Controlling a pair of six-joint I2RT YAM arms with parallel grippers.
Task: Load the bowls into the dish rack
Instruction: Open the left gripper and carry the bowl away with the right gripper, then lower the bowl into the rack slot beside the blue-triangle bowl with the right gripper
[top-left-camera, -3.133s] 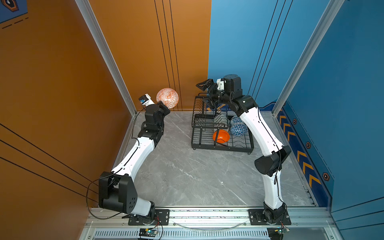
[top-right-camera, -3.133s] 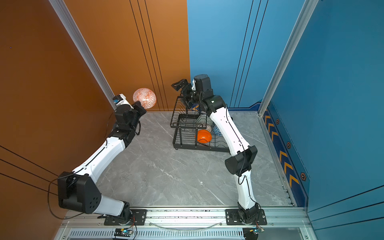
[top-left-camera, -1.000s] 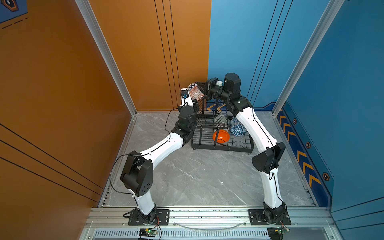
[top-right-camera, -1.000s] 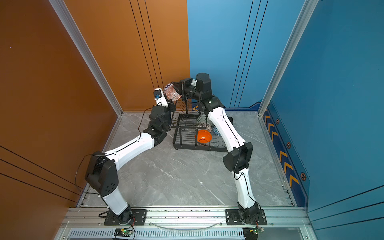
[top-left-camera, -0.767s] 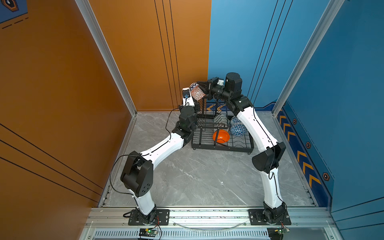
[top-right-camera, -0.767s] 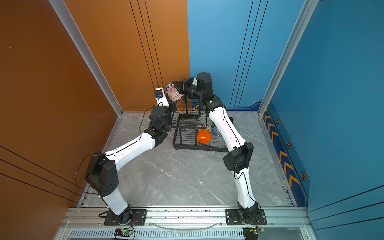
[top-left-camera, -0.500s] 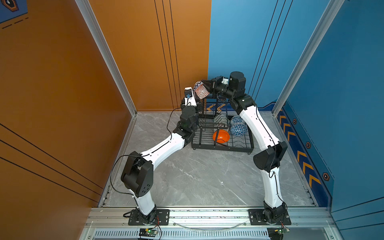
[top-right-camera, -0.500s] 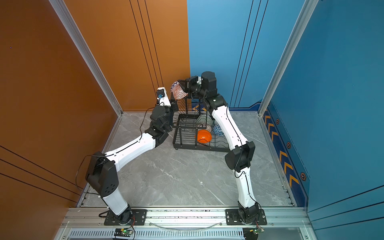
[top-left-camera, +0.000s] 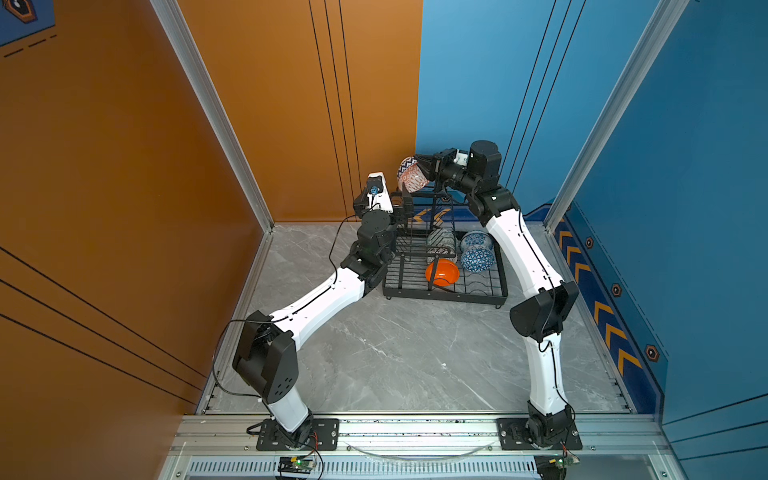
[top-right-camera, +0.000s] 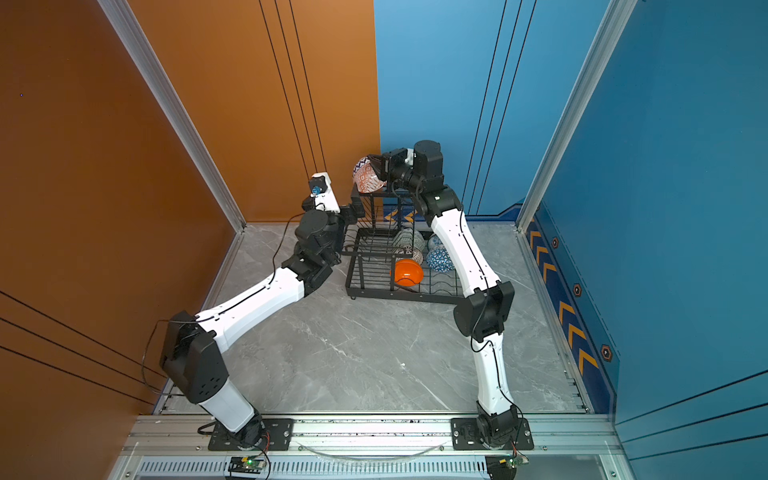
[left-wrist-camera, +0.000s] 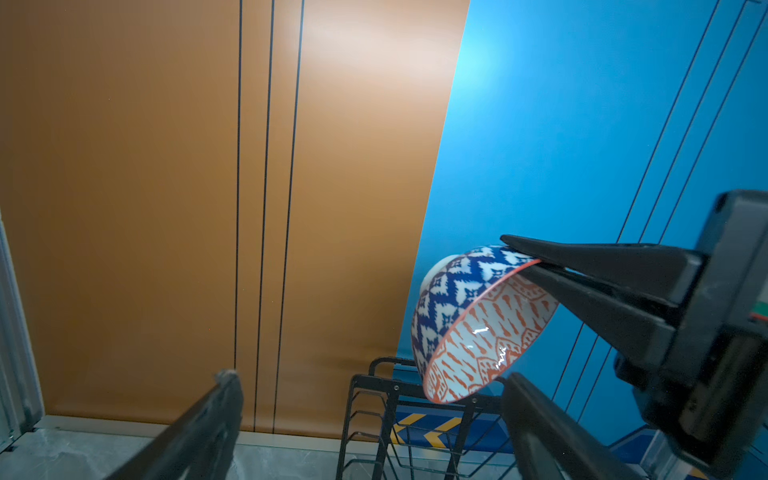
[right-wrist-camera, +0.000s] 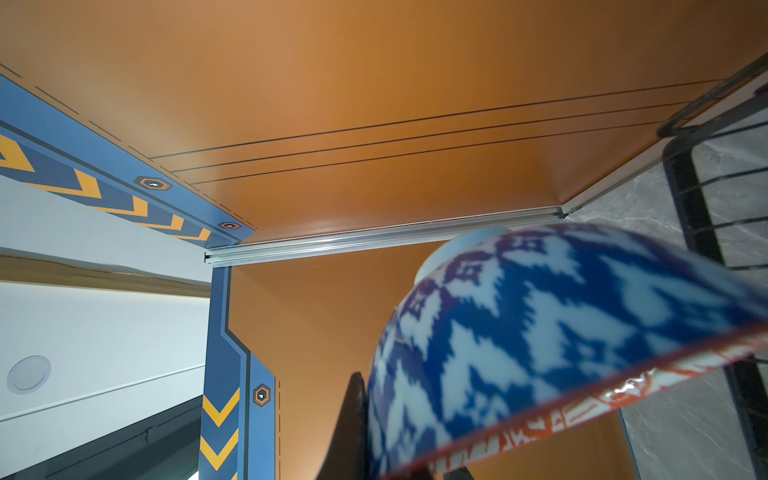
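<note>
Left gripper (left-wrist-camera: 370, 377) gapes empty beside the rack (top-left-camera: 449, 294), seemingly clearing the way. Right gripper (top-left-camera: 420, 164) clamps the bowl (top-left-camera: 407, 176) by its rim, tilted above the rack's upper tier, probably to drop it in edgewise.

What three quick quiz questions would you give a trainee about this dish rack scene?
1. True or false: the left end effector is shut on the blue-and-orange patterned bowl.
2. Where does the right end effector pinch that bowl? A) its rim B) its foot C) nowhere
3. What colour is the plain bowl lying in the base tray of the dish rack?
Key: 1 false, the left end effector stands open and empty; 2 A; 3 orange.
</note>
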